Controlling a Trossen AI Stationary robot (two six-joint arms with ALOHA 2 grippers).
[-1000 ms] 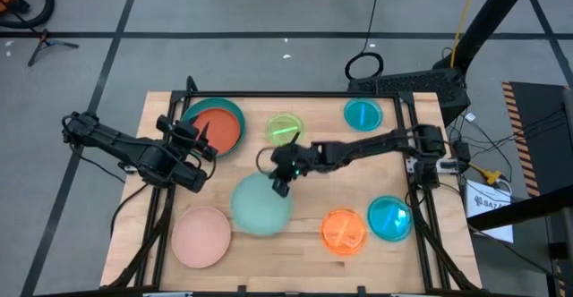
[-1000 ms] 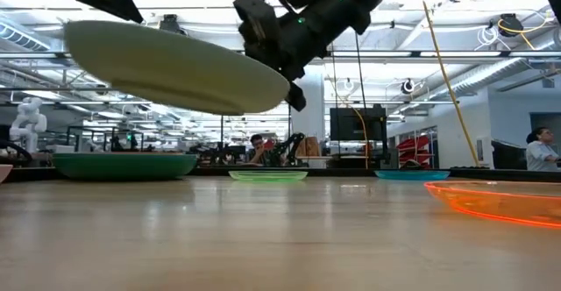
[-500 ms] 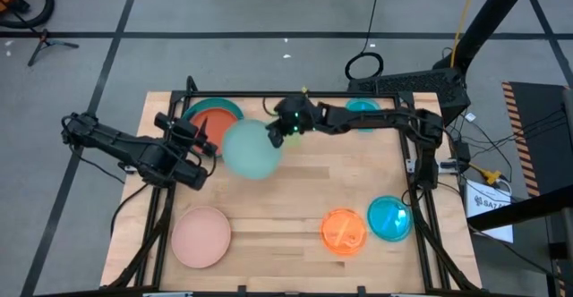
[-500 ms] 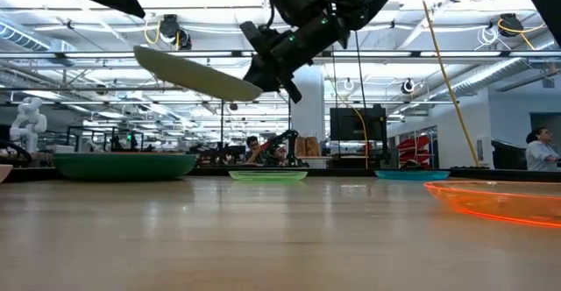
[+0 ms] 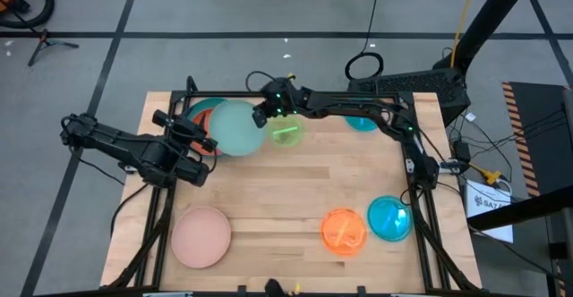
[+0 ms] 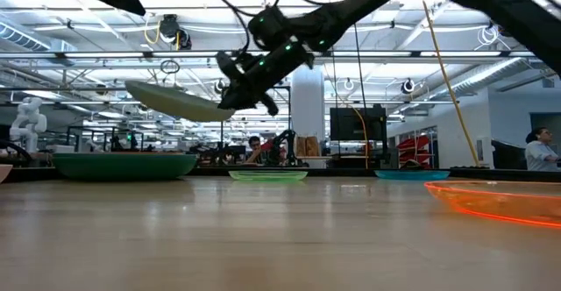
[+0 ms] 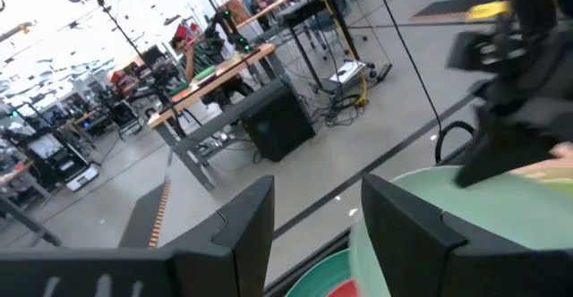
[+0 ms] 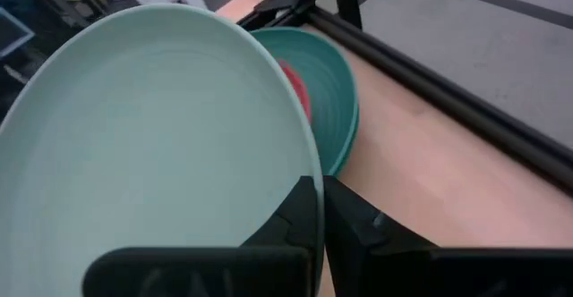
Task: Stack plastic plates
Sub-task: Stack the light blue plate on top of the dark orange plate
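My right gripper [image 5: 262, 114] is shut on the mint plate [image 5: 235, 129], which hangs in the air over the right part of the teal plate [image 5: 199, 111] at the table's far left. The teal plate holds a red-orange plate [image 8: 295, 86]. My left gripper [image 5: 204, 142] is open and empty just near-left of the mint plate. The pink plate [image 5: 201, 236] lies near left. The lime plate [image 5: 287, 133], orange plate [image 5: 344, 230] and two blue plates [image 5: 389, 218] [image 5: 362, 119] lie flat on the table. My right gripper pinches the mint plate's rim [image 8: 309, 173] between its two fingers, on the plate's right edge. The fingers come from the table's right, slanting down. The plate is lifted clear, tilted, with its held edge lower [image 6: 210, 114], and reaches out to the left of the fingers.
Black frame rails [image 5: 295, 95] run along the table's far and side edges. My left arm [image 5: 116, 143] lies over the table's left edge. There is bare wood in the table's middle [image 5: 295, 185]. People and benches show in the room behind.
My right gripper has carried the mint plate from the table's middle toward the far left, and it now hangs over the teal plate. The plate stays clear of the table and tilted.
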